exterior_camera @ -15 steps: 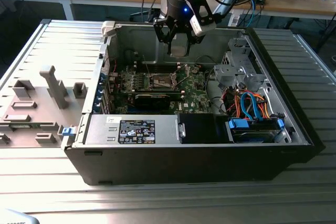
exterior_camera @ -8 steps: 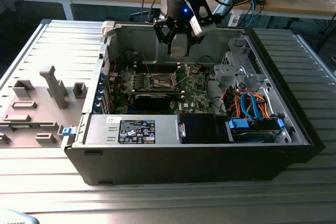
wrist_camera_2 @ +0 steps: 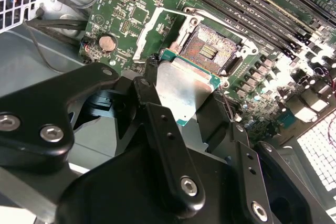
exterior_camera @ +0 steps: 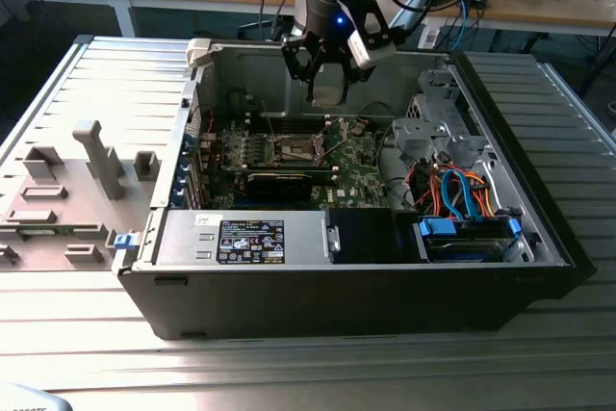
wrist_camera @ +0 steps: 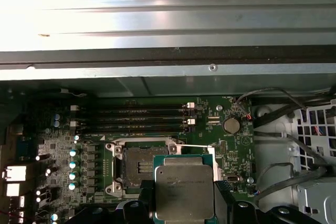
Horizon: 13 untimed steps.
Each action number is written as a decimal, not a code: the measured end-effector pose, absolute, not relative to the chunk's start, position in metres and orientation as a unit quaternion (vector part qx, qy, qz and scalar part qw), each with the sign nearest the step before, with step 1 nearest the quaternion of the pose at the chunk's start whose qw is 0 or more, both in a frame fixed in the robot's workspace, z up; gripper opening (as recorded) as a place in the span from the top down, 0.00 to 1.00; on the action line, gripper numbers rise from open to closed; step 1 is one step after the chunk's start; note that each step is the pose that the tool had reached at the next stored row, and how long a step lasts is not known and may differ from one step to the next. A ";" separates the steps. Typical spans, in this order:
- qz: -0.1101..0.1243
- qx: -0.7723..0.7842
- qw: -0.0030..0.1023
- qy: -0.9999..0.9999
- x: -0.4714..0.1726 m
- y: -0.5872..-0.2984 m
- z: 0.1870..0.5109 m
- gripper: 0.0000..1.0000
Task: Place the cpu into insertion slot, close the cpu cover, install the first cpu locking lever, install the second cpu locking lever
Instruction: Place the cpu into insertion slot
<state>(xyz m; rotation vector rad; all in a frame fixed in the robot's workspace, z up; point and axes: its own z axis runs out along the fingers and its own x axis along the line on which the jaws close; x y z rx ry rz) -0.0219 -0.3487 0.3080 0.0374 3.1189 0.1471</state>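
Observation:
My gripper [exterior_camera: 327, 91] hangs inside the open computer case, shut on the cpu [wrist_camera_2: 185, 88], a flat silvery square chip gripped by two opposite edges between the black fingers [wrist_camera_2: 152, 108]. In the first wrist view the cpu [wrist_camera: 184, 191] hovers above the green board, overlapping one corner of the insertion slot [wrist_camera: 137, 166] and apart from it. The insertion slot [wrist_camera_2: 210, 51] lies bare, dark centre showing, with the cpu's far edge over one corner of it. A thin silver frame, the cpu cover [wrist_camera_2: 143, 39], stands swung back beside the slot. In the exterior view the slot [exterior_camera: 296, 148] sits below and slightly left of the gripper.
Memory slots [wrist_camera: 142, 116] and a coin battery [wrist_camera: 231, 125] flank the slot. A long black card [exterior_camera: 279, 183], a labelled black-and-white box [exterior_camera: 252, 239] and blue-orange cables [exterior_camera: 462, 190] fill the case's front and right. Grey fixtures [exterior_camera: 96, 156] stand outside on the exterior view's left.

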 end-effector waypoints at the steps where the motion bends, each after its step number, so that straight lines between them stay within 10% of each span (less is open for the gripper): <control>1: 0.047 0.012 0.010 0.999 -0.022 -0.349 0.308 0.46; 13: 0.047 0.012 0.010 0.999 -0.022 -0.349 0.305 0.46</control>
